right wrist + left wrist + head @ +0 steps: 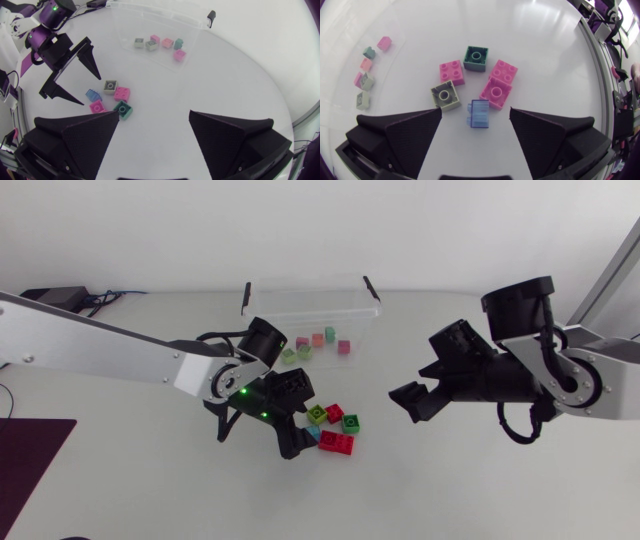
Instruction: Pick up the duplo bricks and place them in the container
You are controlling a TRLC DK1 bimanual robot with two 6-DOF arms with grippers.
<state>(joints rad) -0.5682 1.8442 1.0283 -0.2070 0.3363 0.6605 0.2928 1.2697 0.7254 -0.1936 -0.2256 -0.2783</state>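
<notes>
Head view, container [300, 300]: clear tub by the table's [150, 480] far edge, pastel bricks [318, 340] already inside.
Head view, loose bricks [335, 428]: six bunched near the table's middle, close to the container on its near-edge side.
Head view, left gripper [302, 423]: hanging right over that bunch.
Left wrist view, blue brick [479, 113]: lying between the fingers [405, 135], which are spread wide and touch nothing.
Right wrist view, right gripper [154, 114]: splayed apart, empty, over the table's right half, well apart from the loose bricks.
</notes>
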